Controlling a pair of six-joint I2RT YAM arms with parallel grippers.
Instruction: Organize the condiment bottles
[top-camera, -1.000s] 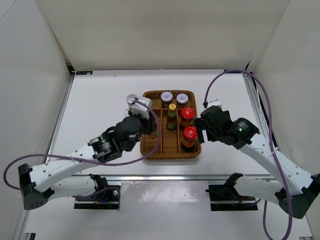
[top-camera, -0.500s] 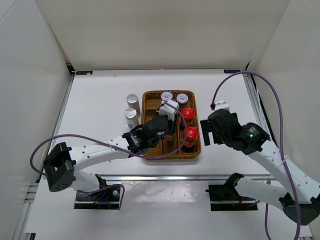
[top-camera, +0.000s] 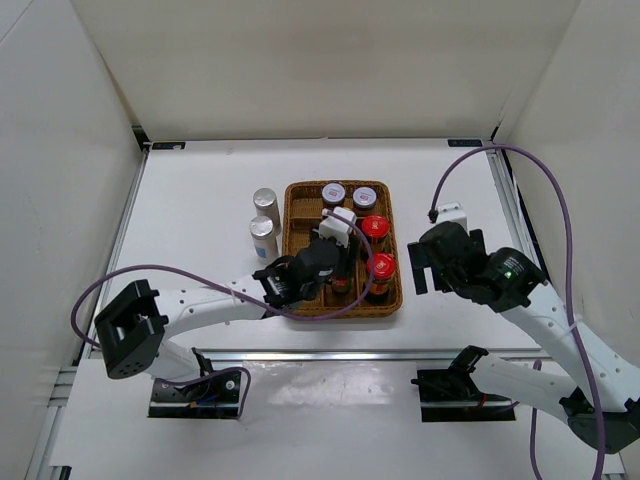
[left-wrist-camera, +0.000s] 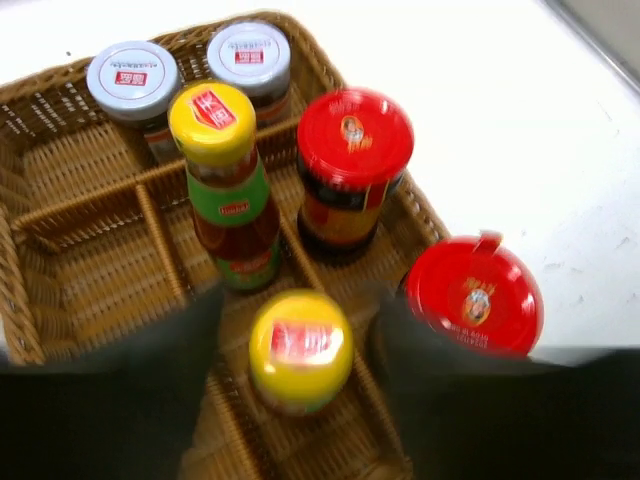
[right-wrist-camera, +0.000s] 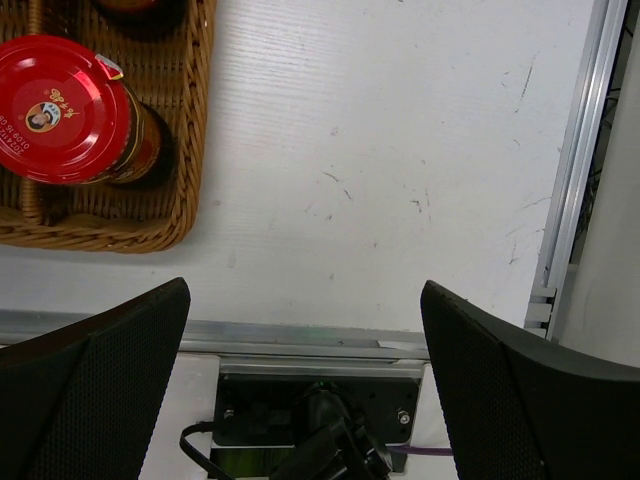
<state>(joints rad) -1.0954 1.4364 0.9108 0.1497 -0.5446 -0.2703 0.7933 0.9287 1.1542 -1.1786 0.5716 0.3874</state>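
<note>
In the left wrist view, my left gripper (left-wrist-camera: 298, 345) stands open around a yellow-capped bottle (left-wrist-camera: 300, 350) that sits upright in the wicker tray (left-wrist-camera: 60, 290), with a gap on each side of the cap. Behind it stand a second yellow-capped bottle (left-wrist-camera: 235, 210), two red-lidded jars (left-wrist-camera: 355, 135) (left-wrist-camera: 472, 295) and two grey-lidded jars (left-wrist-camera: 132, 78) (left-wrist-camera: 248, 55). From above, the left gripper (top-camera: 338, 272) hangs over the tray's near middle section. Two silver-capped shakers (top-camera: 264, 199) (top-camera: 263, 231) stand on the table left of the tray. My right gripper (right-wrist-camera: 305, 330) is open and empty, to the right of the tray.
The wicker tray (top-camera: 295, 292) lies mid-table with dividers between its sections. A metal rail (right-wrist-camera: 300, 335) runs along the near table edge under the right gripper. White walls enclose the table, and purple cables (top-camera: 545, 215) loop off both arms.
The left arm swung from the tray's left side to its middle with the yellow-capped bottle, then opened its jaws off it. The right arm drew slightly right.
</note>
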